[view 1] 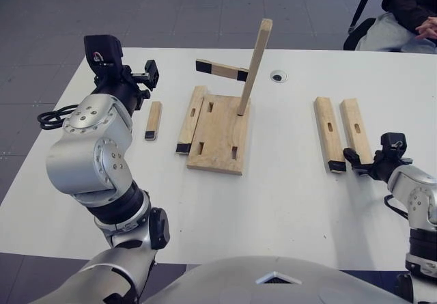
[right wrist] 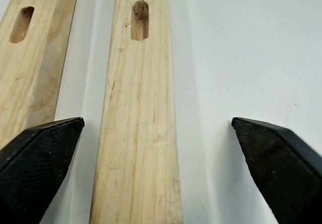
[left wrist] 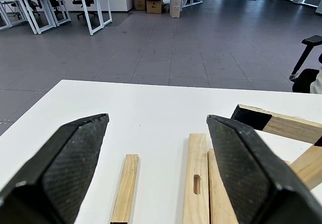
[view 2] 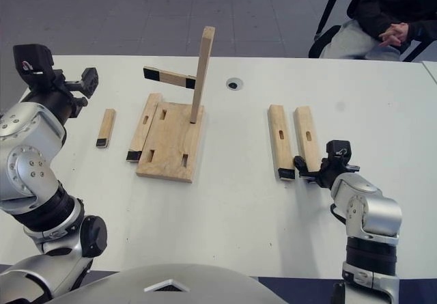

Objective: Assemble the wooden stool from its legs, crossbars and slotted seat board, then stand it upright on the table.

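Lying flat on the white table (view 1: 273,201), the seat board (view 1: 220,140) holds one leg (view 1: 254,58) upright in a slot. Well apart on the robot's right, the right gripper (right wrist: 157,153), jaws wide and empty, straddles the outer leg (right wrist: 138,108); the left gripper (left wrist: 157,153) hovers partly open, empty, near the short crossbar (view 1: 153,119)

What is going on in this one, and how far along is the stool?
The robot is partway through building a wooden stool. The seat board lies flat on the table with an upright leg standing in it; a second leg lies along its left edge. The right gripper is open astride the near end of the outer leg, which lies beside an inner leg on the right. The left gripper hangs open near a short crossbar.
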Controlling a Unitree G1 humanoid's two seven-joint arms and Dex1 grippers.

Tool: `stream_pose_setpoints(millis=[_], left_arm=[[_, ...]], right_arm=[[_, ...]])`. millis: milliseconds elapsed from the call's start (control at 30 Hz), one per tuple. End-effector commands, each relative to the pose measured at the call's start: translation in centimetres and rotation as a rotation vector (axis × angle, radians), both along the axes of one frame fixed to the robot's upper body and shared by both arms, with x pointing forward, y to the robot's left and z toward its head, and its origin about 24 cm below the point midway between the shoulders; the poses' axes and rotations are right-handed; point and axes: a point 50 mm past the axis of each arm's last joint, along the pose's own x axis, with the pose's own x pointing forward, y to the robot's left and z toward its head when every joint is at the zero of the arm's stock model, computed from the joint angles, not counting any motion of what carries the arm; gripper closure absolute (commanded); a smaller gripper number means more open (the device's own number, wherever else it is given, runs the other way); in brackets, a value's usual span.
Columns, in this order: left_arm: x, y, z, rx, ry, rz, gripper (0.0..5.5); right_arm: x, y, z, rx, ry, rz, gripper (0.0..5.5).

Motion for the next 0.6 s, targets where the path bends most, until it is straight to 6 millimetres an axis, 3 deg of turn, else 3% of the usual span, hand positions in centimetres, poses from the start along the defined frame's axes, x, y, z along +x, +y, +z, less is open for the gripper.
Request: stream_pose_setpoints(millis=[33,300,467,600], left_arm=[[0.0,-0.5,0.5,-0.004,-0.011,-0.001,1.88],[-0.1,-1.2,0.2,-0.020,-0.001,0.004,1.88],[0.0,-1.2,0.3,-0.022,0.004,0.008,1.88],[-0.1,-1.2,0.1,-0.025,0.010,0.008,1.88]], right_arm=[[-1.4,-0.1,-1.9,0.012,0.158,0.023,0.76],[-1.3,-1.2,-2.0,-0.066,0.209,0.077,2.40],[-1.6,-3.3,-3.2,-0.076,0.228,0.013,3.35],[-0.7,-4.7,-2.6,-0.084,0.175,-0.027,3.47]])
